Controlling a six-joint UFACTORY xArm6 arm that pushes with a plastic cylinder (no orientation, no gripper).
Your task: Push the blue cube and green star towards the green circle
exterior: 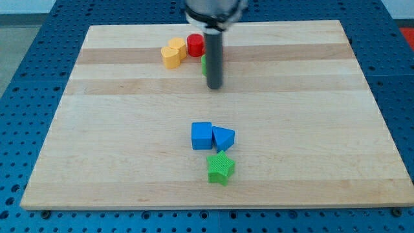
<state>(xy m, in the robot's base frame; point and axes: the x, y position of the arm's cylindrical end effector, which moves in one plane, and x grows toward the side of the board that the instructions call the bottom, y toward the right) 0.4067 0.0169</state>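
Note:
The blue cube (202,136) sits a little below the board's middle, touching a blue triangular block (224,138) on its right. The green star (220,167) lies just below them. The green circle (204,63) is near the view's top, mostly hidden behind my rod; only its left edge shows. My tip (214,87) rests on the board just below the green circle, well above the blue cube.
A red cylinder (195,44) and a yellow block (173,54) stand left of the green circle near the top edge. The wooden board (310,129) lies on a blue perforated table.

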